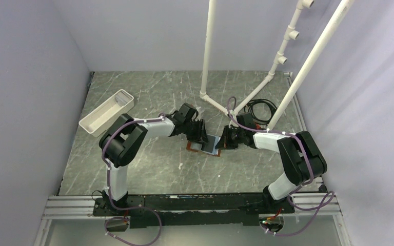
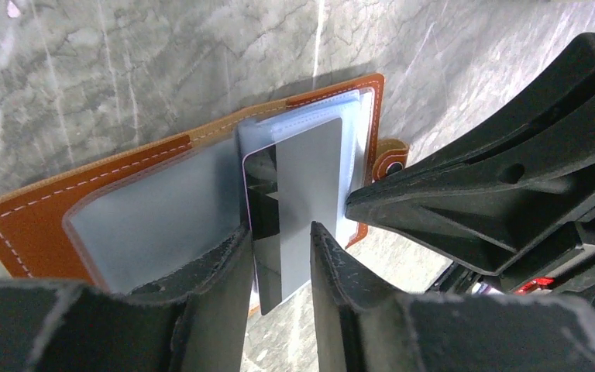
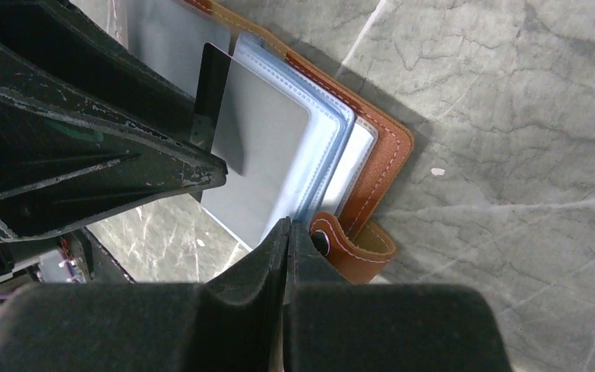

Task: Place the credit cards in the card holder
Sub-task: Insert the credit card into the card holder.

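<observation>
The brown leather card holder (image 1: 191, 148) lies open on the marbled table, its clear sleeves (image 3: 333, 147) fanned up. A grey credit card (image 2: 307, 186) with a dark stripe stands partly inside one sleeve, its near end sticking out. My left gripper (image 2: 279, 229) is open, one finger on each side of that near end with a gap showing. My right gripper (image 3: 287, 224) is shut, its tips against the sleeves' edge beside the strap tab (image 3: 356, 249). Whether it pinches a sleeve I cannot tell. In the top view the left gripper (image 1: 201, 137) and the right gripper (image 1: 225, 141) face each other over the holder.
A long white tray (image 1: 106, 113) sits at the back left. White pipes (image 1: 208, 51) rise from the table behind the holder. A black cable coil (image 1: 260, 107) lies at the back right. Pale walls close in on three sides.
</observation>
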Tool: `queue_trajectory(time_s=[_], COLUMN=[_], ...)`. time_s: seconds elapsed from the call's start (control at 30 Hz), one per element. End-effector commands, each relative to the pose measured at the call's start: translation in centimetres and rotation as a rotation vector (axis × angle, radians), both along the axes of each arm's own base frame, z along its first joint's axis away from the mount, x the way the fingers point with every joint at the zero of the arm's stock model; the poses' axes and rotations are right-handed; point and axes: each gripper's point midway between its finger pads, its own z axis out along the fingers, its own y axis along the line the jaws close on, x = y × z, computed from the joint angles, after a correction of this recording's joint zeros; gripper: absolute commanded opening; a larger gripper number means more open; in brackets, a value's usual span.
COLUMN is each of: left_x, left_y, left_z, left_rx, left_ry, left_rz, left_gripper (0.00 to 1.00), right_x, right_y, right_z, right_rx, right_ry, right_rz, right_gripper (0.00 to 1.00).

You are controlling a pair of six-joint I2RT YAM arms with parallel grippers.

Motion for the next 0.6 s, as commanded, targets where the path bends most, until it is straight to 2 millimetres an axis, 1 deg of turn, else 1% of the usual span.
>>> queue_trajectory(time_s=[0.0,0.1,0.2,0.27,0.3,0.37,0.4,0.47,0.5,0.57], left_x=[-0.6,-1.1,-2.0,-2.7,-3.2,-3.7,-3.8,-4.0,-4.0,-3.8], left_y=[-1.6,-2.7,-4.1,-4.8,-4.9,-4.7,-4.6,-4.3,-4.2,-3.9], left_z=[1.5,1.6,1.9,2.4,2.3,2.3,2.3,2.6,2.8,3.3], left_rx=[0.019,0.020,0.017,-0.032,-0.050,-0.065,-0.067,-0.059,-0.054,-0.045], left_ry=[-0.053,-0.064,-0.087,-0.058,-0.034,-0.007,0.003,0.005,0.002,0.002], left_rz=[-0.048,-0.084,-0.147,-0.169,-0.173,-0.169,-0.170,-0.176,-0.179,-0.186], left_gripper=[0.39,0.42,0.49,0.51,0.52,0.54,0.55,0.56,0.57,0.58], right_x=[0.3,0.4,0.5,0.5,0.5,0.5,0.5,0.6,0.3,0.3], right_y=[0.2,0.3,0.3,0.0,-0.1,-0.5,-0.7,-1.0,-1.3,-1.7], right_z=[-0.2,0.1,0.5,0.6,0.7,0.8,0.9,1.2,1.2,1.4], right_rx=[0.014,0.021,0.025,0.013,0.007,-0.007,-0.014,-0.025,-0.037,-0.050], right_ry=[-0.019,-0.026,-0.039,-0.044,-0.048,-0.054,-0.058,-0.069,-0.061,-0.068], right_rz=[0.002,0.003,0.000,-0.008,-0.011,-0.020,-0.025,-0.033,-0.036,-0.042], right_gripper=[0.00,0.00,0.00,0.00,0.00,0.00,0.02,0.11,0.14,0.19])
